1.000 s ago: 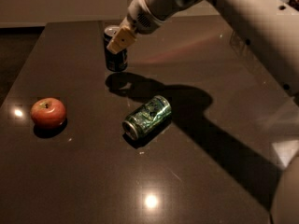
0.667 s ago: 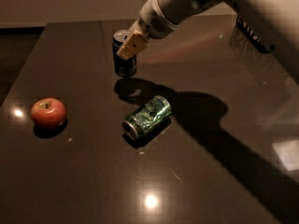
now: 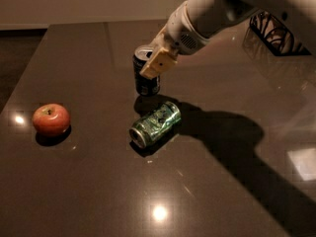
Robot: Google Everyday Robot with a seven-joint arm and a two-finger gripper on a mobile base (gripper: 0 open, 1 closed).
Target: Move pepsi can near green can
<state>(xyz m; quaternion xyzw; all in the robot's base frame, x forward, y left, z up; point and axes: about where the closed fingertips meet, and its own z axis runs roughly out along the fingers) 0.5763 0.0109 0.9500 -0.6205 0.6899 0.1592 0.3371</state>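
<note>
The pepsi can (image 3: 146,85), dark blue with a silver top, is held upright a little above the middle of the dark table. My gripper (image 3: 148,66) reaches in from the upper right and is shut on the can's upper part. One tan finger (image 3: 157,63) lies across the can's front and the other is hidden behind it. The green can (image 3: 155,123) lies on its side just in front of the pepsi can, a small gap apart, with its silver end toward the lower left.
A red apple (image 3: 51,119) sits at the left of the table (image 3: 89,191). A dark wire rack (image 3: 276,31) stands at the back right. My white arm (image 3: 222,9) spans the upper right and casts a wide shadow on the table's right half.
My gripper has moved right and toward the front with the pepsi can in it, so the can now hangs much closer to the green can. The green can and apple have not moved.
</note>
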